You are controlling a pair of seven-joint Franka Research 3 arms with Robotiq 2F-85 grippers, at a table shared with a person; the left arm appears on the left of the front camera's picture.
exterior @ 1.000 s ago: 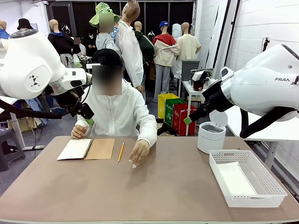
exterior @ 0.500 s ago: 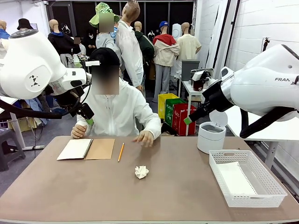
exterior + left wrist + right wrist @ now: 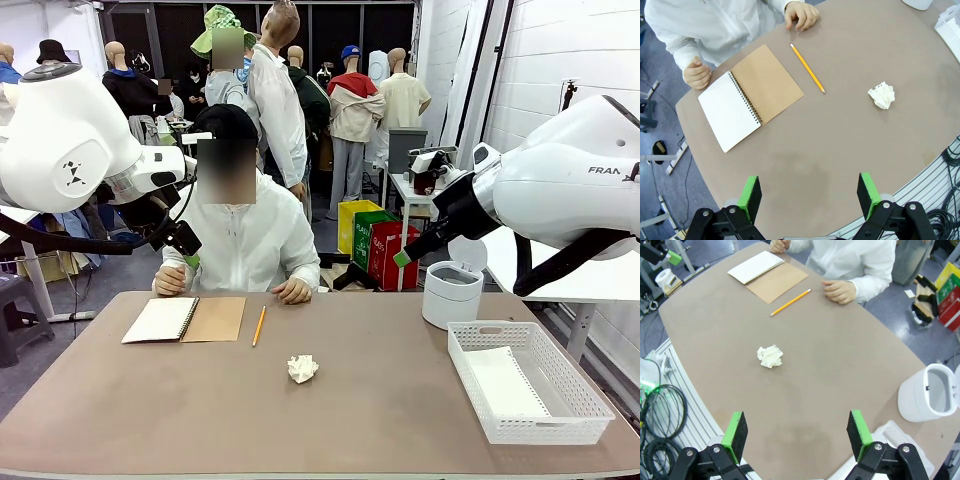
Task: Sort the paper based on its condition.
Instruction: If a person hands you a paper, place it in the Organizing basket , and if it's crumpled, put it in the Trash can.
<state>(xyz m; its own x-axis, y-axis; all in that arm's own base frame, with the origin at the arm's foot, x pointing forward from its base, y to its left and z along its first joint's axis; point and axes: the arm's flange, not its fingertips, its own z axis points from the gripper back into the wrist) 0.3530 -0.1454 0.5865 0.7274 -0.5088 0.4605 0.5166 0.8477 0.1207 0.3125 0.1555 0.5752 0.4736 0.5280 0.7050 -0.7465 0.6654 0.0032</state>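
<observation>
A crumpled ball of white paper lies on the brown table, in front of the person. A flat white sheet of paper lies in the white mesh basket at the right. My left gripper hangs open high above the table's left side, its green pads wide apart. My right gripper is open too, raised over the right side, with nothing between its fingers. Both arms hold well above the table.
An open spiral notebook and a yellow pencil lie at the far left. The person's hands rest at the far edge. A white round bin stands beyond the basket.
The person's hand let go of the crumpled paper at the table's middle and drew back to the far edge. Neither arm has moved.
</observation>
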